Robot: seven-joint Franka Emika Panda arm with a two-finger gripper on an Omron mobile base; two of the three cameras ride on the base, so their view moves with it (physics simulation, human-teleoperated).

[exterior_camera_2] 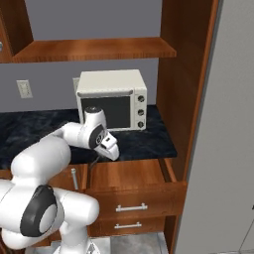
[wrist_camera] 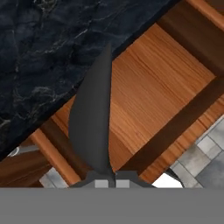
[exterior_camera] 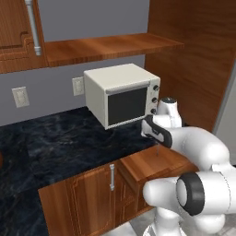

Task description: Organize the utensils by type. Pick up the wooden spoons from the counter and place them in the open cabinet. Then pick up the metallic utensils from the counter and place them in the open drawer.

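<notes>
I see the big dark stone counter (exterior_camera: 60, 143) running along the grey wall, and above it a long wooden shelf of the open cabinet (exterior_camera: 106, 48). On the counter sits a white toaster oven (exterior_camera: 122, 94) with a dark glass door and three round knobs down its side; I can't read any words or brand on it. Under the counter edge the wooden drawer (exterior_camera_2: 131, 173) is pulled out, and its bare wood floor shows. My white arm bends over that drawer, and the gripper (wrist_camera: 108, 181) hangs above the drawer's inside. Its two fingers are squeezed tight on a dark grey metal knife (wrist_camera: 92, 127), a flat blade that gets thin and pointy at the far end. In the hand view the blade lies across the drawer's wood, with its tip up near the counter's edge. In the left base view it looks like a thin line hanging down from the hand. Two white plugs (exterior_camera: 20, 97) sit on the wall.
</notes>
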